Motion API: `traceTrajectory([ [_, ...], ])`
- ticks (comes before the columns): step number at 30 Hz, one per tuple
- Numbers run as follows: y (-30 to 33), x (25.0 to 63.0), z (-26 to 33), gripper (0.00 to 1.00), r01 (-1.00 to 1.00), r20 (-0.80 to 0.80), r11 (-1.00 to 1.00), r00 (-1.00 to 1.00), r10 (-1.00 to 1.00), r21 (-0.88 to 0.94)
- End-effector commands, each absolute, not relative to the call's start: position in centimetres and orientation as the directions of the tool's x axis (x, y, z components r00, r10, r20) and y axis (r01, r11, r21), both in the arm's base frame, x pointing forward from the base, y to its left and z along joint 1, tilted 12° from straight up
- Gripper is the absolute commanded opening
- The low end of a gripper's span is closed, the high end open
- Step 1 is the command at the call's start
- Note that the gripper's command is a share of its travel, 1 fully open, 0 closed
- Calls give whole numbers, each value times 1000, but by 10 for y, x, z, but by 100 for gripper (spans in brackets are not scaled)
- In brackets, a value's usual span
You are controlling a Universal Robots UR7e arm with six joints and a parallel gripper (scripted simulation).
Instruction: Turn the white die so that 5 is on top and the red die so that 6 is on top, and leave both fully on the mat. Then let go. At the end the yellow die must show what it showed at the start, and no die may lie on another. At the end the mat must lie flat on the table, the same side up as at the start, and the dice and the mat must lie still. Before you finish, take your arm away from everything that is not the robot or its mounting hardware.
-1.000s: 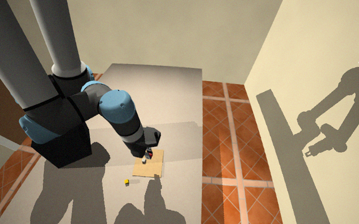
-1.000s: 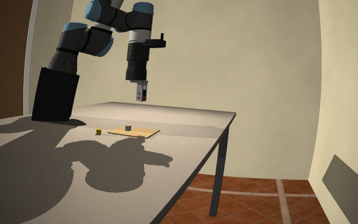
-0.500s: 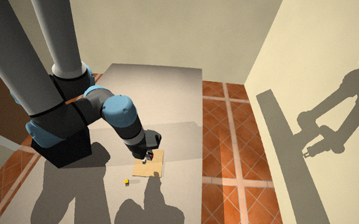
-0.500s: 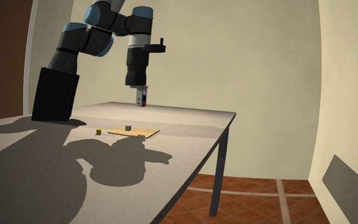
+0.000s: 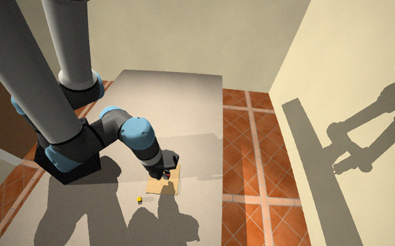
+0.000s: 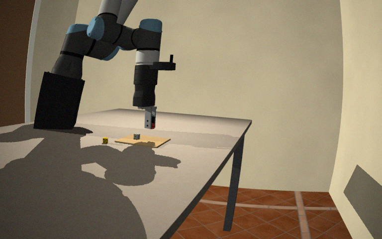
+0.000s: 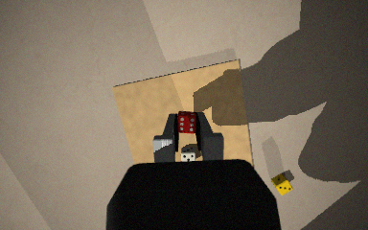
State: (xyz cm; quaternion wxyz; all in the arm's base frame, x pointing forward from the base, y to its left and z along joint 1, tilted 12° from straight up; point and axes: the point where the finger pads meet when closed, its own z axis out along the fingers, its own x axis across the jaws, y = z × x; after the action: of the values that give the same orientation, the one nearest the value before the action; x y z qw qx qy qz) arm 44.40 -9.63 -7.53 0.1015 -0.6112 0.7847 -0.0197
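Note:
My gripper (image 7: 186, 124) is shut on the red die (image 7: 188, 122) and holds it a little above the tan mat (image 7: 182, 109). The die's face toward the wrist camera shows six pips. In the exterior view the gripper (image 6: 150, 124) hangs above the mat (image 6: 143, 140), with the red die (image 6: 152, 124) between the fingers. The white die (image 6: 136, 136) sits on the mat near its edge; in the wrist view it (image 7: 188, 156) lies just below the fingers, partly hidden by them. The yellow die (image 7: 282, 185) lies on the table off the mat, also seen in the exterior view (image 6: 105, 140) and the top view (image 5: 138, 199).
The arm's black base (image 6: 57, 101) stands at the back left of the table. The table's right edge (image 6: 222, 166) drops to the tiled floor. Dark arm shadows lie across the front of the table.

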Motion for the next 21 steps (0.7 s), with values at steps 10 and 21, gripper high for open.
traceTrajectory([
  [10, -94, 450, -106, 34, -955, -135, 252, -232, -963, -156],
  [21, -94, 450, -108, 34, -955, -135, 252, -232, -963, -156],
])
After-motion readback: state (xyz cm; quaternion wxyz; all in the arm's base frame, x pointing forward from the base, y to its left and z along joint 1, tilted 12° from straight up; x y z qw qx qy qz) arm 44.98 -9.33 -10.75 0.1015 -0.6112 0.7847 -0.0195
